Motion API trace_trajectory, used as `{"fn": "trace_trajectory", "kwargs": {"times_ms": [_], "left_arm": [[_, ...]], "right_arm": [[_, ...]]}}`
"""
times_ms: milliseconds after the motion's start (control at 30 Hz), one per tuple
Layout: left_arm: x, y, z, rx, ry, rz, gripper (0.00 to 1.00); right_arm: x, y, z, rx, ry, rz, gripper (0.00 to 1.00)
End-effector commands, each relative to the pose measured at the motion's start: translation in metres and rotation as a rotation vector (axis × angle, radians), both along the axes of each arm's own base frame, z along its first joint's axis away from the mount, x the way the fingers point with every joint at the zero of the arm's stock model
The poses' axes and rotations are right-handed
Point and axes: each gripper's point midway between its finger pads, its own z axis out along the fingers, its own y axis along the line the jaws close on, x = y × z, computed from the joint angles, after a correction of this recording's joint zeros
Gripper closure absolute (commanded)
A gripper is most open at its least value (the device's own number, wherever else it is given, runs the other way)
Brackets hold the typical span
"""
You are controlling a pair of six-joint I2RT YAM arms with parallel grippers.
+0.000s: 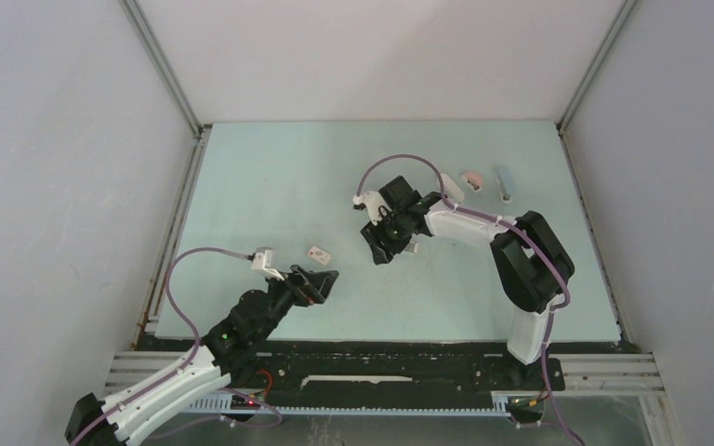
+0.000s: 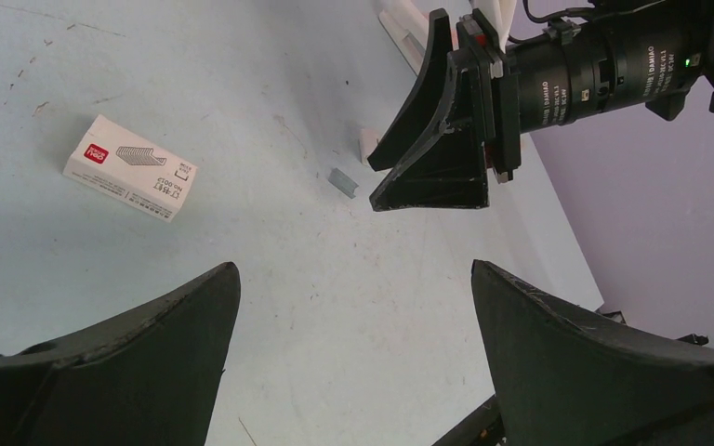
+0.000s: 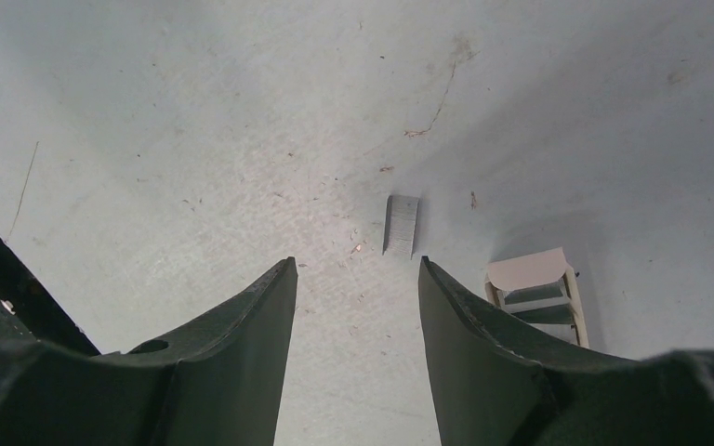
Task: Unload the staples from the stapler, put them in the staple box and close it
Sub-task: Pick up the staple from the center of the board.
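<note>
A short dark-grey strip of staples (image 3: 402,224) lies flat on the pale table, just past my right gripper's (image 3: 356,265) tips, which stand open with nothing between them. The left wrist view shows the same staples (image 2: 343,182) beside the right gripper (image 2: 437,139), which hovers close over the table. My left gripper (image 2: 353,269) is wide open and empty, raised over the table at the front left (image 1: 327,279). Three small staplers lie at the back right: white (image 1: 453,189), pink (image 1: 471,178) and blue-grey (image 1: 504,183).
A white staple box with a red label (image 2: 130,167) lies between the two grippers (image 1: 319,255). A small opened box (image 3: 537,293) sits right of the staples. Grey walls enclose the table on three sides.
</note>
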Motion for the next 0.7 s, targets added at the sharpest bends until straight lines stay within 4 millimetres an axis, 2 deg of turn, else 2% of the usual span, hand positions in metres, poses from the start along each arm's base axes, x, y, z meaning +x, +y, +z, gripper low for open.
{"fn": "trace_trajectory", "kwargs": {"times_ms": [0,500,667], "left_arm": [[0.0,0.006,-0.026,0.009,0.029,0.029,0.0],[0.001,0.006,-0.025,0.009,0.025,0.029,0.0],[0.0,0.006,-0.026,0.006,0.027,0.028,0.0]], "right_arm": [[0.003,0.006,0.002,0.005,-0.021,-0.002,0.4],[0.014,0.009,0.002,-0.044,-0.066,-0.01,0.4],[0.016,0.015,-0.008,-0.081,-0.047,0.004,0.41]]}}
